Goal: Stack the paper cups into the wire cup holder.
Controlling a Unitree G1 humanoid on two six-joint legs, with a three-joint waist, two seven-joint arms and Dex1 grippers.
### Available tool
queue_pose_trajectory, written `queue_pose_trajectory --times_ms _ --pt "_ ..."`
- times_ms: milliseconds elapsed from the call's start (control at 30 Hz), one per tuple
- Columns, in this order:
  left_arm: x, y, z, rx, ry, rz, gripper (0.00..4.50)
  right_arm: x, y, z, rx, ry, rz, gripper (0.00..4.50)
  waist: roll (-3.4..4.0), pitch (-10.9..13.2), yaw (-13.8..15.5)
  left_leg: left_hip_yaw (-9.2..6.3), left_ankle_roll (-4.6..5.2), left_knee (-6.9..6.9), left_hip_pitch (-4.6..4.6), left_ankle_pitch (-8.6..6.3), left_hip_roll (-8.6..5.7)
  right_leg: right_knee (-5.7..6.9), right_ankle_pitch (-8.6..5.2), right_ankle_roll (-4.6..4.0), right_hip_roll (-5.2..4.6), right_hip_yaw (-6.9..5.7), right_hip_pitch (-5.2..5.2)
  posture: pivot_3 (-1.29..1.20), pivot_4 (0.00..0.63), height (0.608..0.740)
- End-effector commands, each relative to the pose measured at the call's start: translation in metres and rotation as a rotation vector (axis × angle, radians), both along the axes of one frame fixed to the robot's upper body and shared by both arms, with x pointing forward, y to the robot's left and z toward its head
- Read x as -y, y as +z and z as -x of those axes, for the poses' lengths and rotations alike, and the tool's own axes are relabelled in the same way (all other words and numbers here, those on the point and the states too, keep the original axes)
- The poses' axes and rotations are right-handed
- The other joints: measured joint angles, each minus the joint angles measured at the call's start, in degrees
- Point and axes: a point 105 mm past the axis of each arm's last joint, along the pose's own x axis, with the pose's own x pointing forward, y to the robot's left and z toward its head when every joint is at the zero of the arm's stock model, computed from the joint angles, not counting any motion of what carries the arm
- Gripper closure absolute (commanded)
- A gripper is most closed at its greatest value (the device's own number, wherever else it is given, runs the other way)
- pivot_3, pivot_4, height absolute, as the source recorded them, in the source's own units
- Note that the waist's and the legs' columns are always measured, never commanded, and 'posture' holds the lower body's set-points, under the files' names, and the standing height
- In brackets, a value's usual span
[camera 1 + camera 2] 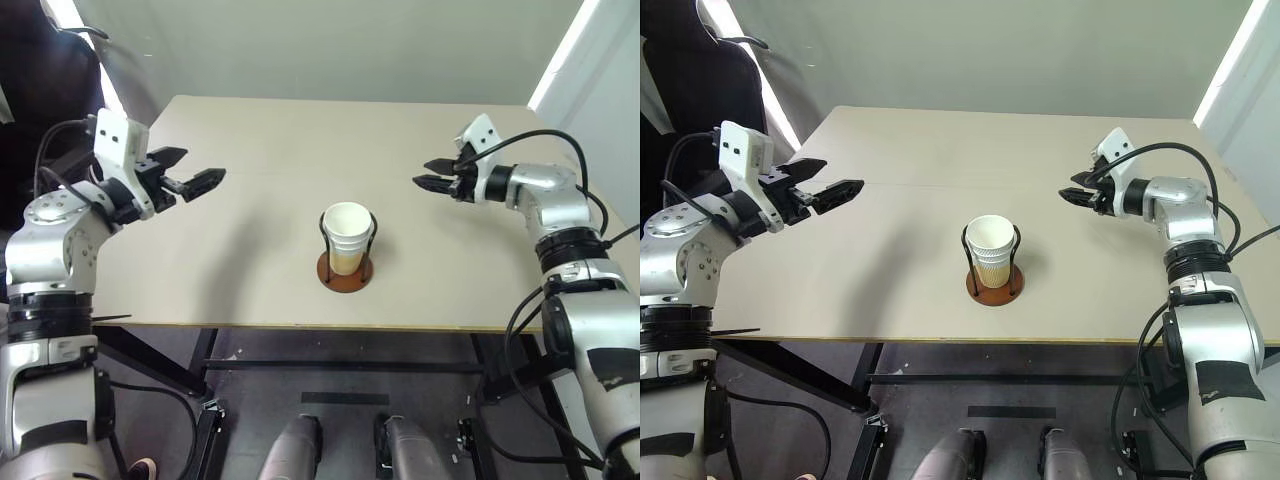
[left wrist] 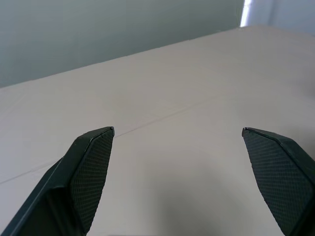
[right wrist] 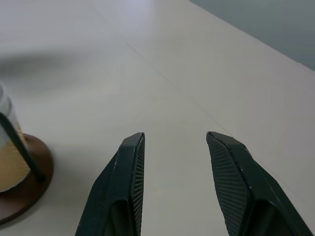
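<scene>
Nested paper cups (image 1: pixel 346 238), tan with white rims, stand in the wire cup holder (image 1: pixel 345 272) near the table's front middle; its reddish-brown disc base (image 3: pixel 22 184) and a black wire loop also show in the right wrist view. My left gripper (image 1: pixel 197 172) hovers open over the table's left side, well away from the cups, nothing between its fingers (image 2: pixel 91 162). Over the right side, my right gripper (image 1: pixel 430 174) points toward the middle, open and empty, with its fingers (image 3: pixel 130 172) a moderate gap apart.
The beige table (image 1: pixel 250 260) has its front edge just in front of the holder. A pale wall stands behind the far edge, and a dark chair (image 1: pixel 700 70) sits beyond the table's left corner.
</scene>
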Motion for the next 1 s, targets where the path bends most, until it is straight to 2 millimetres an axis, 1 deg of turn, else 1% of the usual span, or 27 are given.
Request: queue_pose_trajectory --times_ms 33,267,533,700,1000 --pt "-0.0012 0.0146 0.0044 0.064 0.012 -0.012 0.05 0.0016 0.0235 -0.0015 0.079 -0.008 -0.010 2.55 0.00 0.0 0.0 0.00 -0.01 -0.02 0.02 0.00 0.00 0.00 0.01 -0.01 0.00 0.00 0.00 0.00 0.150 0.740" --pt "0.0001 0.0148 0.0041 0.075 0.014 -0.003 0.05 0.0038 0.0301 -0.0016 0.093 -0.012 0.001 2.55 0.00 0.0 0.0 0.00 -0.04 -0.18 0.04 0.01 0.02 -0.08 0.01 -0.02 0.00 0.00 0.00 0.00 0.150 0.740" --pt "0.0008 0.0104 0.0053 0.077 0.017 0.005 0.05 0.0051 0.0296 -0.0015 0.093 -0.012 0.013 2.55 0.00 0.0 0.0 0.01 -0.08 -0.38 0.06 0.00 0.03 -0.18 -0.02 -0.01 0.00 -0.01 -0.05 0.00 0.150 0.740" --pt "-0.0010 0.0100 0.0038 0.079 0.024 0.006 0.05 0.0065 0.0287 -0.0014 0.093 -0.015 0.021 2.55 0.00 0.0 0.0 0.01 -0.09 -0.39 0.06 0.00 0.03 -0.19 -0.03 -0.02 0.00 -0.01 -0.06 0.00 0.150 0.740" --pt "0.0020 0.0091 0.0015 0.078 0.013 0.005 0.05 0.0086 0.0263 -0.0008 0.094 -0.017 0.033 2.55 0.00 0.0 0.0 0.00 -0.11 -0.43 0.10 -0.01 0.04 -0.15 -0.03 -0.02 0.00 -0.01 -0.05 0.00 0.150 0.740"
